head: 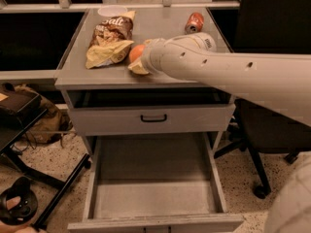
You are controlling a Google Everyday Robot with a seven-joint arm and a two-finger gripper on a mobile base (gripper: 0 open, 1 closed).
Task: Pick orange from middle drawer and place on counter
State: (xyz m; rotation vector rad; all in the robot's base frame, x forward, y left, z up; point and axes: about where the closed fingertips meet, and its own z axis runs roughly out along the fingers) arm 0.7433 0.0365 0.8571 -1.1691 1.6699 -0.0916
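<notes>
The orange [136, 52] sits at the tip of my gripper [137, 61], just above or on the counter [167, 30], near its middle front. The gripper is shut on the orange; a yellowish finger [138, 69] shows below the fruit, and the white wrist hides the rest. My arm reaches in from the right. The middle drawer [155, 198] is pulled out below, its grey floor bare. The drawer front with the black handle [153, 118] above it is closed.
A chip bag [111, 40] lies on the counter left of the orange. A red soda can [194, 22] lies at the back right and a white dish [112, 9] at the back. A black chair [272, 130] stands right; bags [19, 108] and a table leg lie left.
</notes>
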